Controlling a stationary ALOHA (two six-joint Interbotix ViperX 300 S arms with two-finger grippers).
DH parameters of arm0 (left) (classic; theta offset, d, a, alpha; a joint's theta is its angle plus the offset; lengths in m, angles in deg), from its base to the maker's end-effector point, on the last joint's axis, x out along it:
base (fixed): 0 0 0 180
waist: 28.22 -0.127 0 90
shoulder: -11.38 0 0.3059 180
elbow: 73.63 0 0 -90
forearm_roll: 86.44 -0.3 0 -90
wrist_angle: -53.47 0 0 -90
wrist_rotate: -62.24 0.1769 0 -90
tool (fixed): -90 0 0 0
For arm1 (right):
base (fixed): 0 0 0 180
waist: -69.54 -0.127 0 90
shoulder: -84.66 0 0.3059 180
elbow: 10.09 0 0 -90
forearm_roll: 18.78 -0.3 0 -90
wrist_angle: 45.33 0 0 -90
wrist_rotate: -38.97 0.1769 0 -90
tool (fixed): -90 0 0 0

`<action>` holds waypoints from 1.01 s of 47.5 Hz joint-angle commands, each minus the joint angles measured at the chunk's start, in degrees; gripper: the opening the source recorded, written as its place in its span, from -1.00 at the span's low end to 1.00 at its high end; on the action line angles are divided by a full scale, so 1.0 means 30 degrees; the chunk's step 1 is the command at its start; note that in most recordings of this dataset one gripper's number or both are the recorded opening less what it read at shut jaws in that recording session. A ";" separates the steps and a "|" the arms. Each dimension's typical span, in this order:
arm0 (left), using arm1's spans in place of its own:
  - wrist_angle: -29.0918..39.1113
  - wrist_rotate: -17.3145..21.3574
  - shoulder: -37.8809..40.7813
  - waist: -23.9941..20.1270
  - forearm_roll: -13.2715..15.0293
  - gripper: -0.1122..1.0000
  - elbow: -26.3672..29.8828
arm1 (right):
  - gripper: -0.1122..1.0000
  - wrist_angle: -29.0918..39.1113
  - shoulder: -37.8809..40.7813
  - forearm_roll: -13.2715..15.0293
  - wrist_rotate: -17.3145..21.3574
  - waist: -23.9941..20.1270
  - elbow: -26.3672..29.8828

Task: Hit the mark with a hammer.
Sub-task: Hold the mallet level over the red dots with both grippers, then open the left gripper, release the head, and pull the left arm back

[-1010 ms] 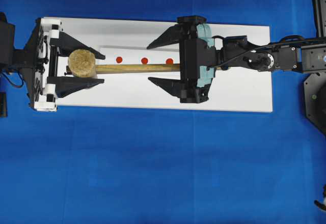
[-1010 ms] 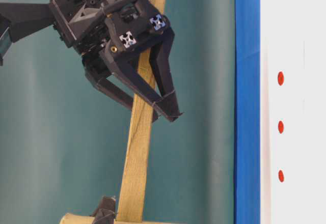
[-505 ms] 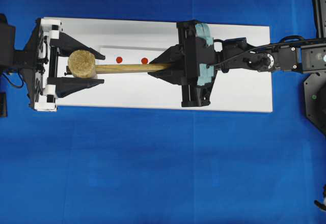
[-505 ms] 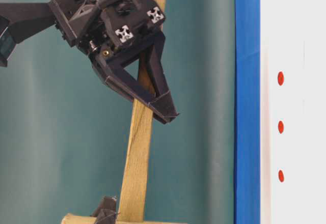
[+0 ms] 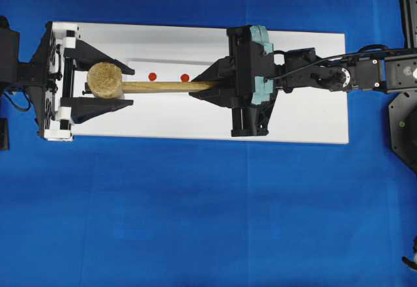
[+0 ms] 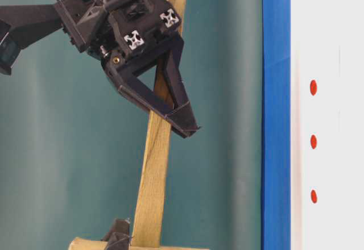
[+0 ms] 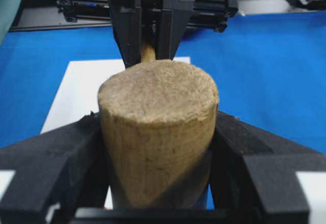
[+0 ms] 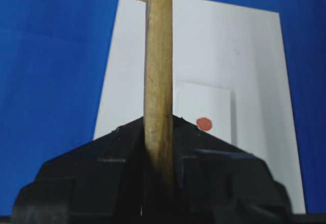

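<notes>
Two grippers on one hammer [image 5: 150,86]: right jaws clamping the handle, left jaws flanking the head.

White board [image 5: 306,120] on blue cloth [image 5: 195,215]; teal backdrop [image 6: 57,165] behind.

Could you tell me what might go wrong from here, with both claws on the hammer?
1. The left claw brackets the hammer head while the right claw is shut on the handle; if the right arm swings before the left lets go, the arms may strain against each other.
2. The right claw hides one red dot position on the strip from overhead, so aim could drift to the wrong dot.
</notes>
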 commanded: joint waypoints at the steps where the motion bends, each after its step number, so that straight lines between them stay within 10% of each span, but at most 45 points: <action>1: 0.0117 -0.0176 -0.0234 -0.0117 0.0059 0.13 0.0264 | -0.78 -0.0088 -0.0469 -0.0117 0.0000 0.0059 0.0557; 9: 0.1172 -0.0176 -0.0381 -0.0117 0.0059 0.80 0.0176 | -0.78 -0.0059 -0.0762 -0.0498 0.0000 0.0059 0.0322; 48: 1.0283 -0.0234 -1.2070 -0.0117 0.0088 0.74 -0.3604 | -0.78 0.1377 -0.2871 -0.0967 0.0850 0.0029 -0.2168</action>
